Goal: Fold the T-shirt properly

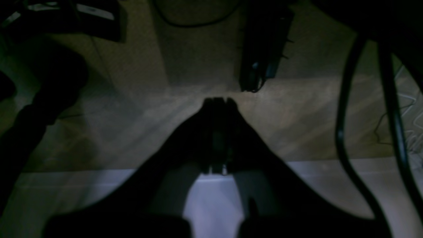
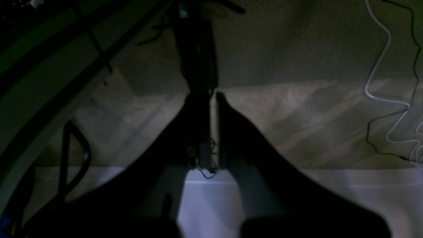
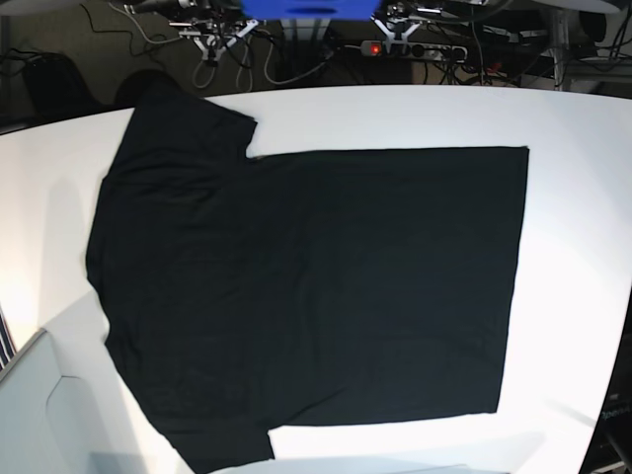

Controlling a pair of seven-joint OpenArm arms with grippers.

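Note:
The T-shirt (image 3: 316, 286) lies spread flat on the white table (image 3: 573, 118), plain black side up. Its sleeves point to the table's far and near edges at the left of the base view and its hem runs down the right. Both grippers show at the top of the base view. In the left wrist view my left gripper (image 1: 218, 100) is a dark shape with its fingers pressed together and nothing between them, over the table's edge and the floor. My right gripper (image 2: 212, 96) in the right wrist view stands the same way, shut and holding nothing. No cloth shows in either wrist view.
Past the table's far edge are a power strip (image 3: 415, 47), tangled cables and a blue box (image 3: 311, 8). Both wrist views look down on a dim carpeted floor, with a white cable (image 2: 380, 82) and black cables (image 1: 343, 132). A grey part (image 3: 30, 395) sits at the base view's lower left.

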